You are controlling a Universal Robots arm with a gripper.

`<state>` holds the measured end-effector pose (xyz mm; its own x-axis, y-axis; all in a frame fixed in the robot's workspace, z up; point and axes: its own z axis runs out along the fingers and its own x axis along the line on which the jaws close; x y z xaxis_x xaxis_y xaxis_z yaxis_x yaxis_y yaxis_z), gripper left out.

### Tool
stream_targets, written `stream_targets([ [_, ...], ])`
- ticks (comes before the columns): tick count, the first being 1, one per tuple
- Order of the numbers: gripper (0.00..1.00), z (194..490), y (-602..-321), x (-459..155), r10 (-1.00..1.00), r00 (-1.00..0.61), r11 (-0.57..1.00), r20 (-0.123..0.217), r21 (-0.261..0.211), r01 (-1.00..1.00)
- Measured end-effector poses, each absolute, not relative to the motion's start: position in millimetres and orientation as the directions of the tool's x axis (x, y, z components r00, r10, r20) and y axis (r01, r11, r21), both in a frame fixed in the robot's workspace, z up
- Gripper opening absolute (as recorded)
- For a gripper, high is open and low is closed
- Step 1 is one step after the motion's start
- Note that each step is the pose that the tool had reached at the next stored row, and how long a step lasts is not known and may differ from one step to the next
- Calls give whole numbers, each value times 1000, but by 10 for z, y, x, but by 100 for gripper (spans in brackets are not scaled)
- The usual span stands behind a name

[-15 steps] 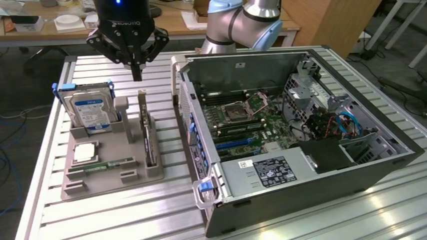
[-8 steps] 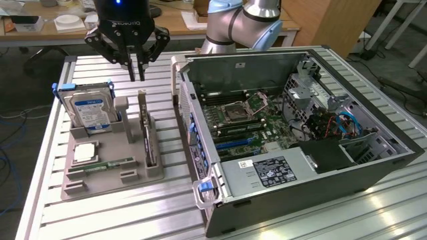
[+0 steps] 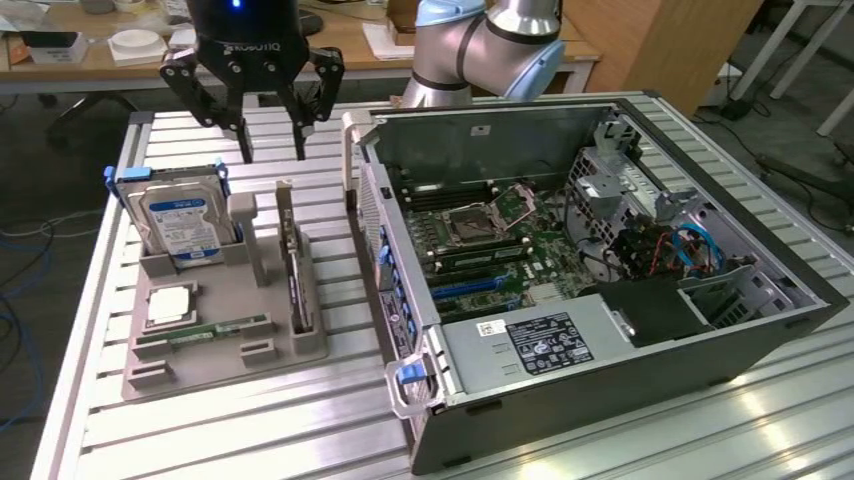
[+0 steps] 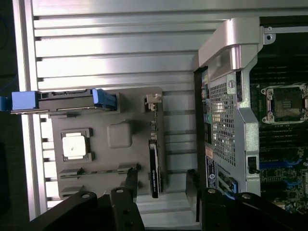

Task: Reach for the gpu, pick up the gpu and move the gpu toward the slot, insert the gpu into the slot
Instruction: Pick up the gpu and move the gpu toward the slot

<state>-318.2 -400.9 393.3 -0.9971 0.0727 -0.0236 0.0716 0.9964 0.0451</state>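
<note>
The gpu [image 3: 296, 272] stands on its edge in a grey holder tray [image 3: 200, 362] on the exterior view's left; its thin edge and silver bracket face up. My gripper [image 3: 274, 148] hangs above the gpu and well clear of it, open with nothing between its black fingers [image 3: 246, 140]. In the wrist view the gpu [image 4: 155, 161] shows as a narrow dark strip, and my gripper [image 4: 161, 177] hangs clear above it. The blue slot [image 3: 475, 284] lies on the motherboard inside the open computer case [image 3: 747, 345].
A blue-labelled hard drive [image 3: 187, 218] stands upright in the tray beside the gpu. A processor chip [image 3: 171, 304] lies flat in the tray and a memory stick [image 3: 222, 328] stands on its long edge. The case's side wall [image 3: 387, 260] rises between the tray and the motherboard. The ribbed metal table [image 3: 240, 430] spreads in front.
</note>
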Motion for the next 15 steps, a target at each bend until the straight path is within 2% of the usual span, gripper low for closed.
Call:
stream_targets([
  [1, 47, 3932, -4009, -3182, 64, -998, 997, -24, 45, 63],
  [2, 53, 3931, -4009, -3182, 48, -999, 998, -23, 45, 47],
  [8, 53, 3869, -4012, -3182, -48, -999, 998, -20, 45, -49],
  [15, 53, 3741, -4089, -3182, -53, -998, 998, -20, 45, -54],
])
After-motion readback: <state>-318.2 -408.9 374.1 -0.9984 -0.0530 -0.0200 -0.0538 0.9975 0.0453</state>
